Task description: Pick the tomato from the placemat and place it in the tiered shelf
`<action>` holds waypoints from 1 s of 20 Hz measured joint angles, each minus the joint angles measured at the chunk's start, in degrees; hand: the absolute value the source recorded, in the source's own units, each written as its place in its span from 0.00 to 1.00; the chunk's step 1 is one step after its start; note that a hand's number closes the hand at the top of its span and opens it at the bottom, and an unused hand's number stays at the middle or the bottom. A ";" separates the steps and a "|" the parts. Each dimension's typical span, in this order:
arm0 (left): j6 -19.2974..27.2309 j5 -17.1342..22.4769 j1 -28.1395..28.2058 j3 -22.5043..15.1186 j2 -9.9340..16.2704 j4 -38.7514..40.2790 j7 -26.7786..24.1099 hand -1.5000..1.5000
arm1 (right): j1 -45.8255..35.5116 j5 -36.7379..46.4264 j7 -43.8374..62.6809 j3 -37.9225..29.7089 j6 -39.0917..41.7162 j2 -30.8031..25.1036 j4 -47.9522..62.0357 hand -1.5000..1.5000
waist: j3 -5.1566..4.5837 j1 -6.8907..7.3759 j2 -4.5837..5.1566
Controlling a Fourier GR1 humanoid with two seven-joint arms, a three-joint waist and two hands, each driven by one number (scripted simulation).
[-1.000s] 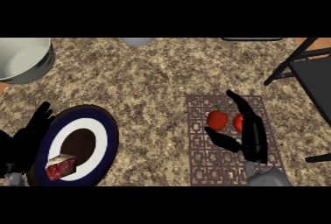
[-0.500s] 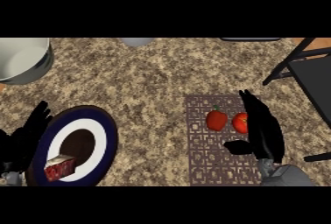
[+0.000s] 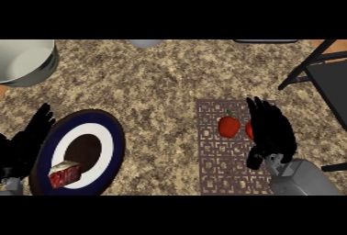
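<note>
The speckled worktop [image 3: 169, 82] is carrying a brown placemat [image 3: 220, 165]. The right robot hand [image 3: 271, 131] is hovering there, fingers curling over a red tomato [image 3: 250, 130], beside a red pepper [image 3: 229, 126]. Round, smooth and probably soft, it looks best cupped around its widest sides.

Things on the counter

The tomato [image 3: 229, 126] sits on the placemat [image 3: 217, 160], with the right hand [image 3: 272, 134] just beside it. The plate [image 3: 78, 158] lies far left. A piece of cake [image 3: 64, 174] sits on it. The shelf [image 3: 322, 78] stands at the right.
</note>
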 measured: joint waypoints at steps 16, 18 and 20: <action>-3.02 -2.46 0.91 3.11 -2.73 -1.90 1.49 0.50 | -0.43 8.41 -9.01 -6.67 3.32 3.51 13.20 0.00 | 0.12 0.02 0.14; -2.58 -3.60 0.57 2.98 -3.76 -1.33 1.12 0.50 | -0.26 9.80 -11.35 -7.49 1.37 4.02 15.98 0.00 | 0.12 0.02 0.14; -2.81 -3.99 -0.14 3.54 -4.10 -1.09 1.48 0.50 | -0.97 11.14 -13.14 -8.47 0.37 5.03 18.33 0.00 | 0.12 0.04 0.14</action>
